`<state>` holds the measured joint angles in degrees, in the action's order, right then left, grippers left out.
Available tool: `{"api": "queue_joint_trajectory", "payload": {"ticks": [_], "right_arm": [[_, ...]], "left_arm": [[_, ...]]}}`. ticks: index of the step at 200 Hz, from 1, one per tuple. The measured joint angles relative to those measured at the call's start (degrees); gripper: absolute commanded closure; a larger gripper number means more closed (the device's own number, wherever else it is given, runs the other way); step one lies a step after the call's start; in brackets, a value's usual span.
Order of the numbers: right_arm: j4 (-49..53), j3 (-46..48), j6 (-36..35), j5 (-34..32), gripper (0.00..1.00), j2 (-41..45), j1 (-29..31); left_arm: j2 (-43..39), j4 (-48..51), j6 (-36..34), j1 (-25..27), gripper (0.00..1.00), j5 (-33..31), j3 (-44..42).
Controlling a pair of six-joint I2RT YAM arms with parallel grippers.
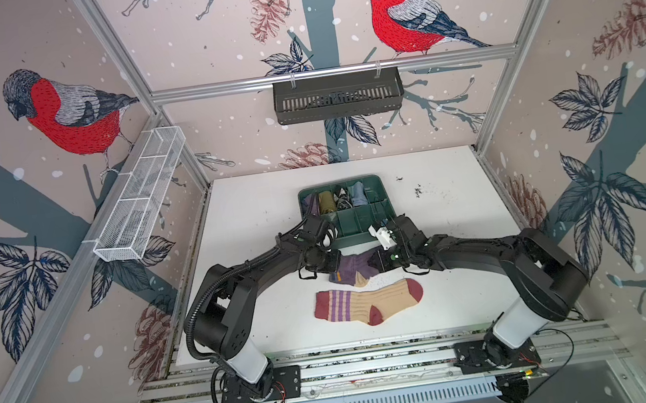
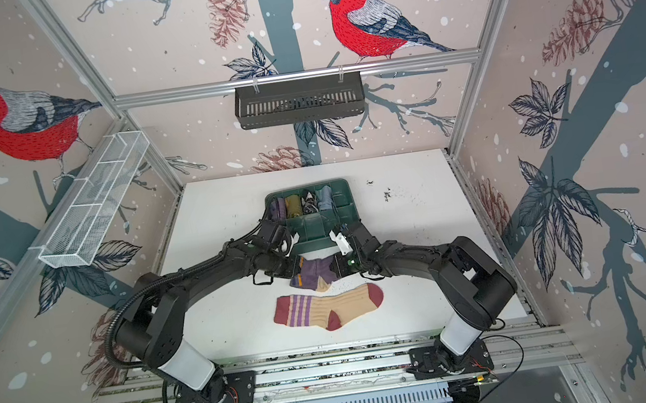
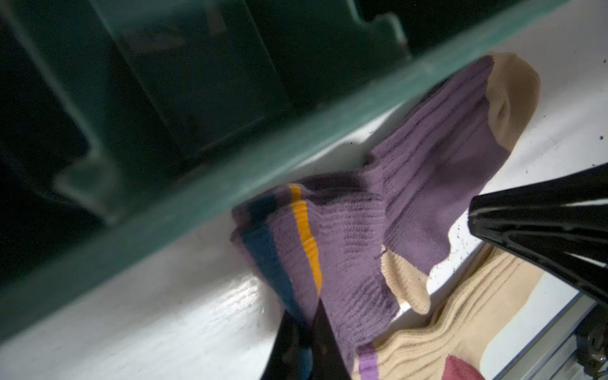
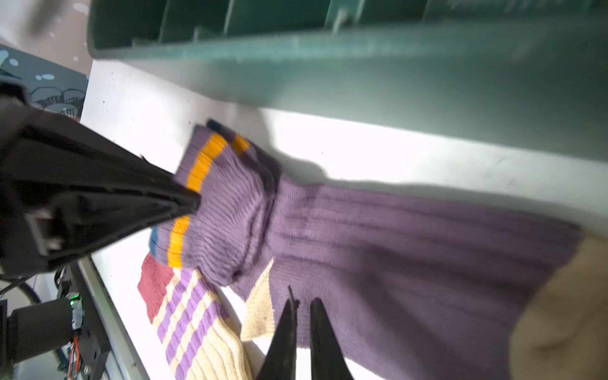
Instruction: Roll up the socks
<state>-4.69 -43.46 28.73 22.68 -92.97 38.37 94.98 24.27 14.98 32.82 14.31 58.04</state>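
Note:
The purple sock point(image 1: 351, 269), with tan heel and toe, lies on the table, its cuff end folded over, between my two grippers just in front of the green tray. My left gripper point(image 3: 311, 317) is shut on its striped cuff point(image 4: 197, 184). My right gripper point(image 4: 302, 304) is closed to a slim gap on the foot's edge, between heel and toe. In both top views the grippers point(image 1: 337, 265) point(image 1: 373, 263) face each other across the sock. The tan sock point(image 1: 367, 303) point(image 2: 328, 306), with dark red toe, heel and cuff and purple stripes, lies flat nearer the front.
The green divided tray point(image 1: 353, 240) stands right behind the grippers, and its back row holds rolled bundles point(image 1: 327, 202). A black basket point(image 1: 337, 96) hangs on the back rail. A white mesh basket point(image 1: 140, 195) hangs on the left wall.

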Motion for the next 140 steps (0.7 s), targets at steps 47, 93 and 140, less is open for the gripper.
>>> {"api": "queue_joint_trajectory", "payload": {"ticks": [47, 93, 140], "right_arm": [[-2.84, 0.74, 1.14, 2.14, 0.89, -1.75, 1.07], [-4.46, 1.64, 1.33, 2.54, 0.91, -2.69, 1.07], [-7.04, 1.49, 2.60, 3.82, 0.91, -2.82, 1.31]], "left_arm": [[3.72, 7.58, -1.46, 3.13, 0.93, -5.51, 7.63], [7.48, 13.79, -1.44, 7.19, 0.94, -11.23, 14.08], [7.58, 16.92, -1.22, 8.11, 0.94, -13.42, 17.03]]}}
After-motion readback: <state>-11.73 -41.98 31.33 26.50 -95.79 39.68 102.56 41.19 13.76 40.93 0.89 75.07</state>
